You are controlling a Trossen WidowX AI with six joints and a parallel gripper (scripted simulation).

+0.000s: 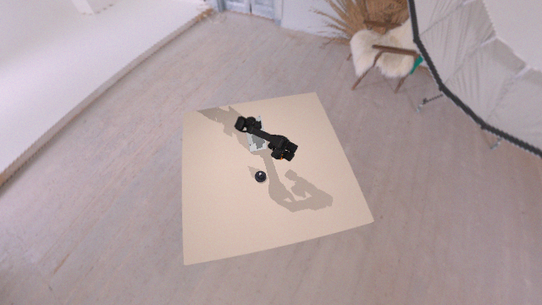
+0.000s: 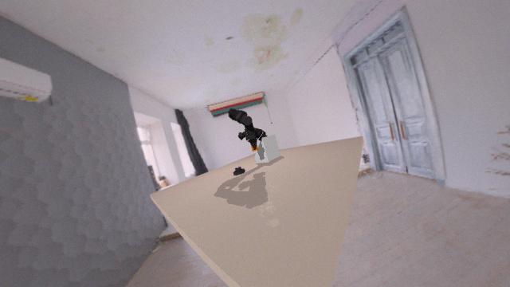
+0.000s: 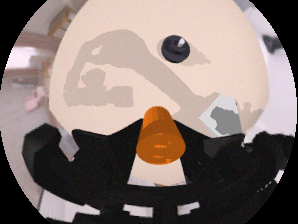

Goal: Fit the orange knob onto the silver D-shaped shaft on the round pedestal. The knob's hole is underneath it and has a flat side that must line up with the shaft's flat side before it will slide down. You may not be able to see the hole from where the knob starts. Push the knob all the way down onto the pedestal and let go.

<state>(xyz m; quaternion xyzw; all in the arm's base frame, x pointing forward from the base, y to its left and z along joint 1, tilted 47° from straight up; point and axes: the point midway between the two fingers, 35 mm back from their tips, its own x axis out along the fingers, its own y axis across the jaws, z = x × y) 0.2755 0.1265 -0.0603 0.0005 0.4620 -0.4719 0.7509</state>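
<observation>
My gripper (image 3: 157,122) is shut on the orange knob (image 3: 159,135) (image 2: 254,148) and holds it up above the table. The knob tapers away from the wrist camera; its hole is not visible. In the top view only a sliver of orange shows under the gripper. The dark round pedestal (image 1: 260,178) (image 2: 239,171) (image 3: 174,52) stands on the table, apart from the knob, beyond it in the wrist view. The silver shaft (image 3: 181,42) stands up from the pedestal's middle; its flat side cannot be made out.
A pale grey-white block (image 1: 257,143) (image 2: 271,148) (image 3: 228,104) stands on the table (image 1: 220,220) (image 2: 303,191) beside the arm. In the wrist view it is to the right of the knob. The arm's shadow falls on the table near the pedestal.
</observation>
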